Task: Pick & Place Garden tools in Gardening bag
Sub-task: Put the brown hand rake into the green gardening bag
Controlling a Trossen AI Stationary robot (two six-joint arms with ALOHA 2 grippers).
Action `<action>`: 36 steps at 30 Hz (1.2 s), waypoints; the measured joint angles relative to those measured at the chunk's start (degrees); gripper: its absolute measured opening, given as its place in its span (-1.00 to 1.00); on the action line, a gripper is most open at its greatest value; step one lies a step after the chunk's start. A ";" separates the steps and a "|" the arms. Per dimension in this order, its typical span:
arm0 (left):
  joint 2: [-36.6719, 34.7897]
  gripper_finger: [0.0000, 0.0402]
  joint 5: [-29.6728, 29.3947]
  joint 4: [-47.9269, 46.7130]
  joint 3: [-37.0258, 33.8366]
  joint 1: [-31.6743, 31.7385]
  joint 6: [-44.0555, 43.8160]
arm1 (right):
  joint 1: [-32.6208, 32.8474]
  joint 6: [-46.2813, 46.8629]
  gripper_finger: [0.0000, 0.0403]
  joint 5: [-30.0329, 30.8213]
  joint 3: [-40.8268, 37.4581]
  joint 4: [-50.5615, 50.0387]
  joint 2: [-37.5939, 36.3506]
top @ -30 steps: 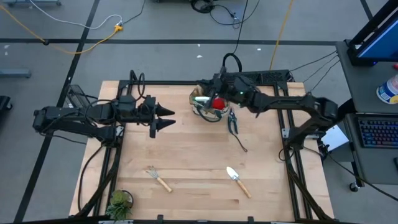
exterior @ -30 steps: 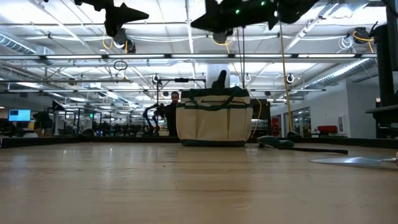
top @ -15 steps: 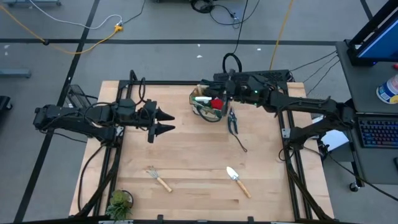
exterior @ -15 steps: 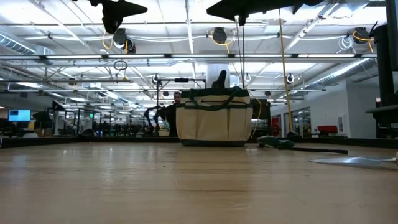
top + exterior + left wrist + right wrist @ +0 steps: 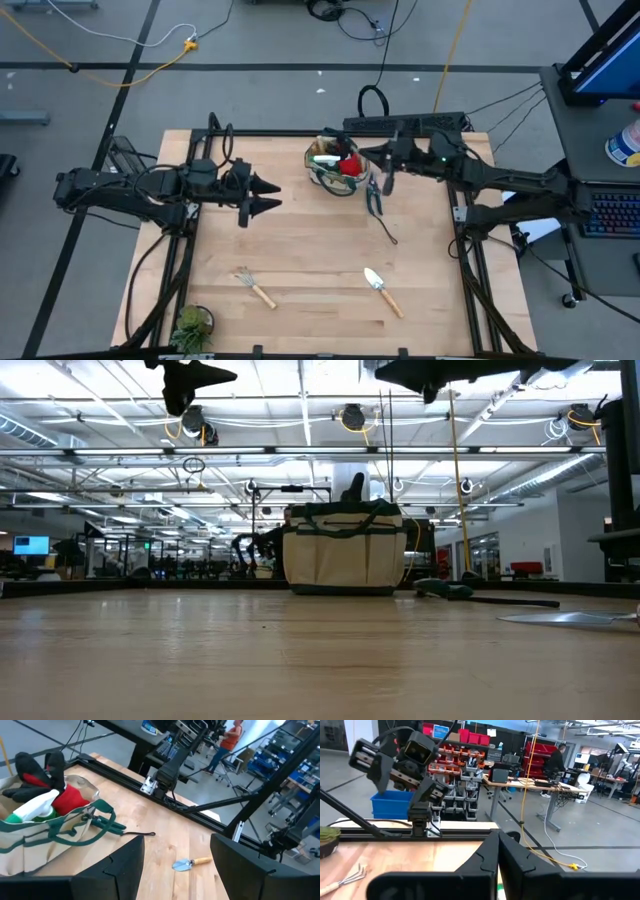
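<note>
The tan bag with green trim (image 5: pixel 333 168) stands at the table's far middle, also in the low view (image 5: pixel 345 558). It holds a red-and-black item (image 5: pixel 47 777) and a green spray bottle (image 5: pixel 30 809). Green-handled shears (image 5: pixel 375 198) lie on the table just right of the bag. A trowel (image 5: pixel 382 290) and a fork (image 5: pixel 255 288) lie near the front edge. My right gripper (image 5: pixel 366 155) is shut and empty, high above the bag's right side. My left gripper (image 5: pixel 272 196) is open and empty, in the air left of the bag.
A small potted plant (image 5: pixel 190 325) stands at the near left corner. A thin dark cord (image 5: pixel 390 235) runs from the shears toward the table's middle. Bare wood (image 5: pixel 310 240) lies between the bag and the two front tools.
My right gripper has drawn back from above the bag toward the table's right edge, staying high. The bag and the tools have kept still.
</note>
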 joint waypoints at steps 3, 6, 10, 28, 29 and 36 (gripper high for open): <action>0.00 0.17 -0.42 -0.02 0.00 0.00 -1.23 | 0.00 0.86 -1.00 0.02 -2.23 0.12 -2.77; 0.00 0.17 -0.47 -0.06 0.00 -0.04 -3.20 | 0.00 1.13 -1.00 0.04 -4.38 0.10 -5.41; 0.00 0.17 -1.56 -0.12 0.00 -1.31 -4.55 | 0.00 1.13 -1.00 0.04 -6.53 0.11 -8.58; 0.00 0.17 -10.73 -5.94 0.00 -10.75 -14.84 | 0.00 3.89 -1.00 0.31 -13.54 0.10 -17.22; 0.00 0.17 -10.81 -6.81 0.00 -11.22 -16.14 | 0.00 3.89 -1.00 0.31 -13.77 0.10 -17.46; 0.03 0.17 -10.82 -11.15 0.00 -15.02 -24.42 | 0.00 3.89 -1.00 0.33 -14.84 0.13 -18.34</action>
